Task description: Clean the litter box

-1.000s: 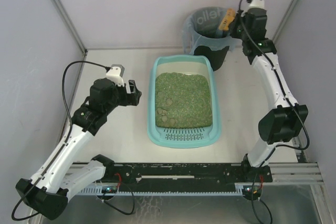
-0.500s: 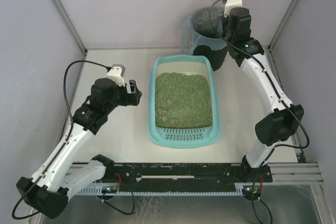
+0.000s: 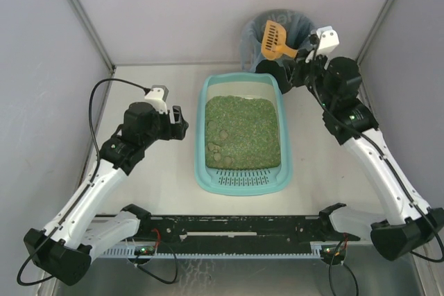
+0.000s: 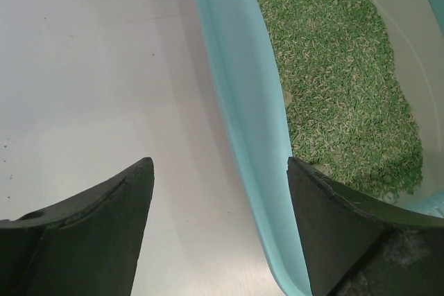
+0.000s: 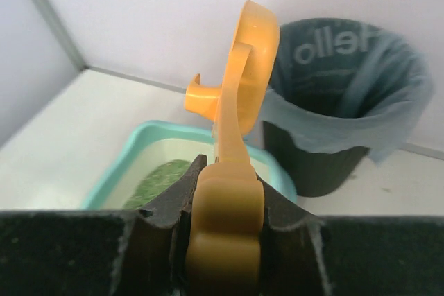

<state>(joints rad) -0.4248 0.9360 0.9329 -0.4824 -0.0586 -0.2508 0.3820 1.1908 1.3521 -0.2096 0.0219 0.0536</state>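
The light-teal litter box point(image 3: 207, 95) lies mid-table with green litter point(image 3: 243, 133) and a slotted grille ledge point(image 3: 243, 180) at its near end. Its left wall point(image 4: 243, 102) and litter point(image 4: 340, 67) show in the left wrist view. My left gripper point(image 3: 182, 124) is open, just left of the box's left rim, with nothing between its fingers point(image 4: 83, 233). My right gripper point(image 3: 297, 74) is shut on the handle of an orange litter scoop point(image 3: 275, 39), held up over the black bin. The scoop point(image 5: 243, 81) stands edge-on in the right wrist view, clamped between the jaws.
A round black bin point(image 3: 277, 67) with a grey-blue bag liner point(image 5: 333, 102) stands behind the box's far right corner. Grey walls close in the back and sides. A black rail point(image 3: 236, 225) runs along the near table edge.
My right arm swung back to the right and higher, and the scoop head now shows over the bin. My left gripper has barely moved.
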